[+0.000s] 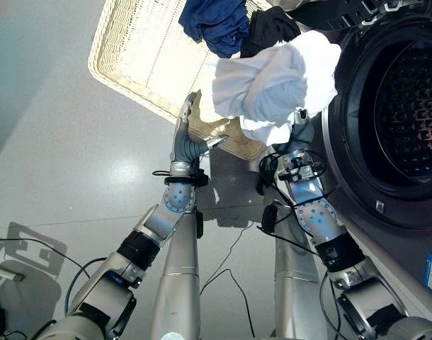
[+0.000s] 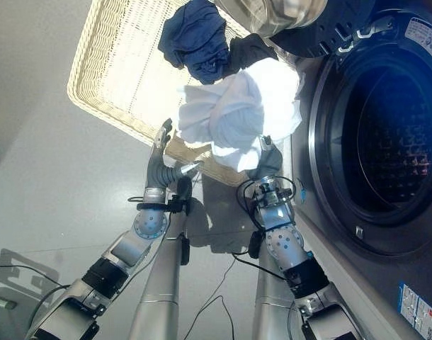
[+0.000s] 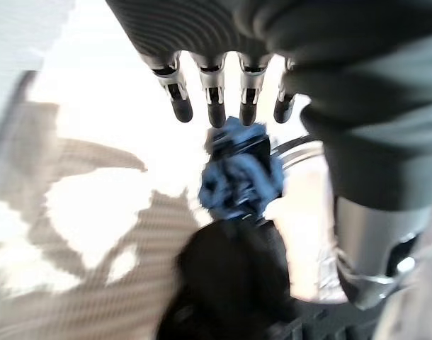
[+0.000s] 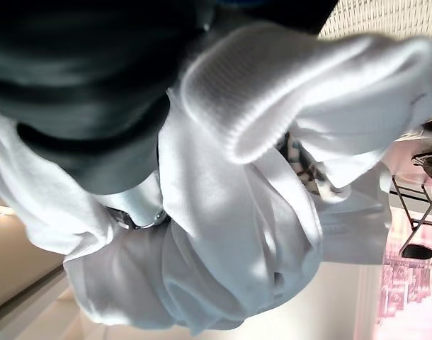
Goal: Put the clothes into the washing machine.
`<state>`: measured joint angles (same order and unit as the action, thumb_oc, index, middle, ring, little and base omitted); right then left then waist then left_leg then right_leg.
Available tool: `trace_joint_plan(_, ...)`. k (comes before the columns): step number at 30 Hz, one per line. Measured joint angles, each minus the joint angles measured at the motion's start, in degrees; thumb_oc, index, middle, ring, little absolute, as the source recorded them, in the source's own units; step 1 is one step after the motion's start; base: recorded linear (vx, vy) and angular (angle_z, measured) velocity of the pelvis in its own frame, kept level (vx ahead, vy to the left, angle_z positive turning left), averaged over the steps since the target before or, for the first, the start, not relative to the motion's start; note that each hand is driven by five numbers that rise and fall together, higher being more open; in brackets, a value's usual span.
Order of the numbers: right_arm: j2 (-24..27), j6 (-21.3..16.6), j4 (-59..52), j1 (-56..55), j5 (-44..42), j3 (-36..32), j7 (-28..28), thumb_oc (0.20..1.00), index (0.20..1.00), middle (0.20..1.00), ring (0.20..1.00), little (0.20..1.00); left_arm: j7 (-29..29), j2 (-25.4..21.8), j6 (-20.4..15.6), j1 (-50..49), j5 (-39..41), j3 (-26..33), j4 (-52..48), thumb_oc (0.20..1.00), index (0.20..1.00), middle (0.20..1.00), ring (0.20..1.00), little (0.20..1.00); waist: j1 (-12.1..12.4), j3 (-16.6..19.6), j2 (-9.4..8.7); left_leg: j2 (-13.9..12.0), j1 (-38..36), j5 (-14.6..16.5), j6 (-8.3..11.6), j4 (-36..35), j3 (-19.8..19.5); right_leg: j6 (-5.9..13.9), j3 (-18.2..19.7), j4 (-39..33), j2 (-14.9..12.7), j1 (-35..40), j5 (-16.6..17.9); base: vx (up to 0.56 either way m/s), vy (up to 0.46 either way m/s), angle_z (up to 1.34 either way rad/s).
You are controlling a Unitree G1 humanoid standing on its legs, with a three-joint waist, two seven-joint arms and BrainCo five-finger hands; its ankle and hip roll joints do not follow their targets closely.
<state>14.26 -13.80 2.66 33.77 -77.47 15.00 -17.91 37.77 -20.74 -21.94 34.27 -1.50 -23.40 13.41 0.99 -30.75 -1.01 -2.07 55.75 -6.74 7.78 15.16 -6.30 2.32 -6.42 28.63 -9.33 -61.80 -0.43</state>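
beside the drum, right robot hand (image 1: 301,131) clutches a bunched white garment (image 1: 273,85).

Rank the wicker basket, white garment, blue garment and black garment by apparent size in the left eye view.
1. wicker basket
2. white garment, though it is raised nearer the camera
3. blue garment and black garment look alike, both partly hidden

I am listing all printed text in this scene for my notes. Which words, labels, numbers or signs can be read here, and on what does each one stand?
No text here can be read.
Blue and white sticker on the washing machine front: print too small.
Second sticker near the machine's top edge: too small.
Small mark beside the door opening: not legible.
Wicker basket and white garment: no print visible.
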Motion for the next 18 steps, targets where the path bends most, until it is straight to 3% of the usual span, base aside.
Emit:
trace_joint_plan(6,1.0,-2.3,5.5,1.9,0.3,-4.6,5.6,0.2,0.2,0.2,0.2,0.2,5.5,-1.5,-3.3,2.8,-0.9,2.4,3.8,1.0,1.0,1.0,1.0,1.0,0.0,0.0,0.0,0.0,-0.1,0.1,0.04,1.2,0.0,-0.17,0.0,0.1,0.0,0.6,0.1,0.0,0.021,0.0)
trace_joint_plan(9,3.7,-2.5,17.2,5.4,-0.5,-6.7,11.1,0.2,0.2,0.2,0.2,0.2,9.9,-3.2,-2.9,7.1,-2.8,2.2,12.8,1.0,1.0,1.0,1.0,1.0,0.0,0.0,0.0,0.0,-0.1,0.3,-0.08,1.7,0.1,-0.01,0.1,0.0,0.0,0.7,0.4,0.0,0.073,-0.03)
trace_joint_plan(18,11.3,-2.0,48.9,10.7,-9.9,-10.4,13.2,0.2,0.2,0.2,0.2,0.2,14.5,-6.6,-3.0,13.9,-1.4,-1.7,29.6,1.0,1.0,1.0,1.0,1.0,-0.3,0.0,0.0,-0.6,0.2,0.6,-0.27,1.7,1.6,0.19,1.2,-2.2,0.8,0.6,1.9,0.0,0.03,-0.08)
